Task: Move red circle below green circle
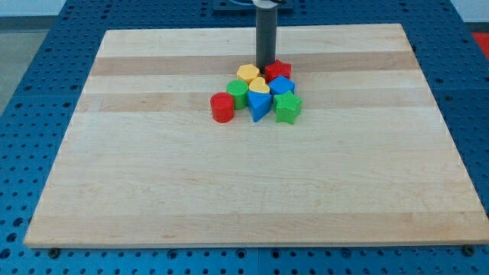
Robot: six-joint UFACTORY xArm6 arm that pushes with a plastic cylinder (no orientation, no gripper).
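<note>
The red circle [222, 107] sits at the left edge of a tight cluster of blocks, touching the green circle [237, 94] from its lower left. My tip [265, 65] stands at the top of the cluster, between the yellow hexagon-like block [247, 73] and the red star [278, 70], close to both. The tip is about two block widths up and right of the red circle.
The cluster also holds a yellow heart [260, 85], a blue cube-like block [282, 85], a blue triangle [258, 105] and a green star [288, 108]. They rest on the wooden board [153, 176], which lies on a blue perforated table [30, 46].
</note>
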